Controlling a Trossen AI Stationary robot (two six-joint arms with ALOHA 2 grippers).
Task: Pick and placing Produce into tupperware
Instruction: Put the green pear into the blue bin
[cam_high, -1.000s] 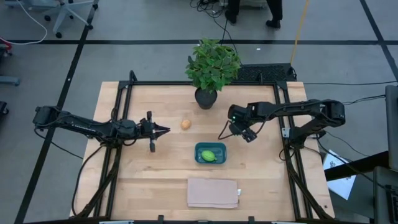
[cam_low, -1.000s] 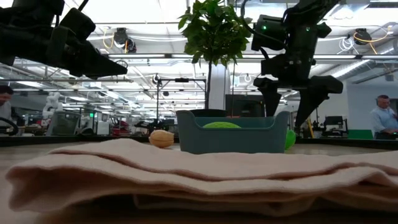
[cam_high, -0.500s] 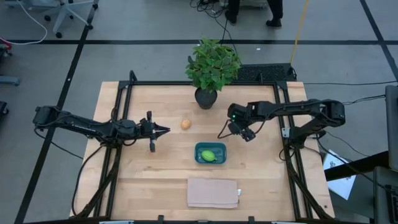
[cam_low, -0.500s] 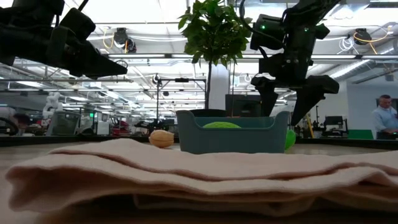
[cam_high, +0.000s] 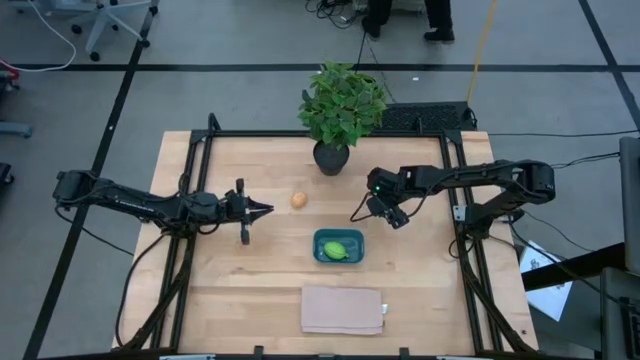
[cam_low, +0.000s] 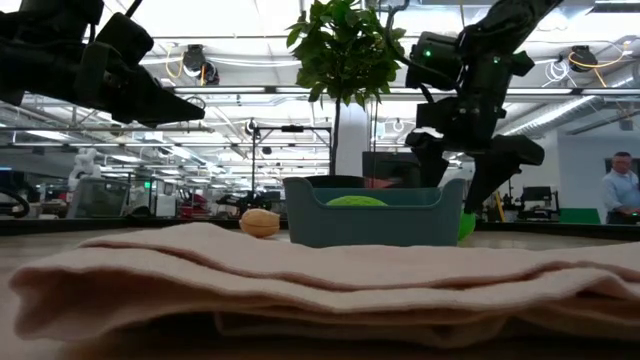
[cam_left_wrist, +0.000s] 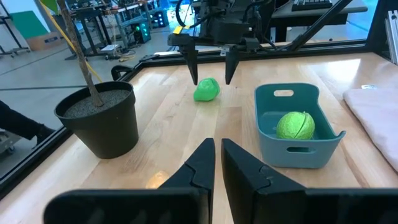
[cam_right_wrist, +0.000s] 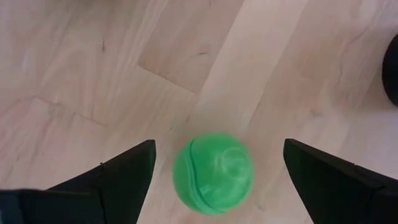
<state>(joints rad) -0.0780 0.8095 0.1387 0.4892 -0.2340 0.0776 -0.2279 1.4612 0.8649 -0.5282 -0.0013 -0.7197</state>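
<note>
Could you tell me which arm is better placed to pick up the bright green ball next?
The right: its open end effector hangs directly over the green ball, while the shut left end effector waits far off.

The high cam hangs over the table (cam_high: 230, 290) looking straight down, catching the whole top, both arms and some floor. The low cam sits at tabletop height on the near edge, so close that the folded cloth (cam_low: 300, 275) fills its lower half, with the room behind. The left wrist cam looks rightwards across the table over its own fingers (cam_left_wrist: 205, 165), sharing the teal tupperware (cam_left_wrist: 297, 127) and potted plant (cam_left_wrist: 102, 118) with both wide views. The right wrist cam points steeply down, close over the green ball (cam_right_wrist: 213, 173).
</note>
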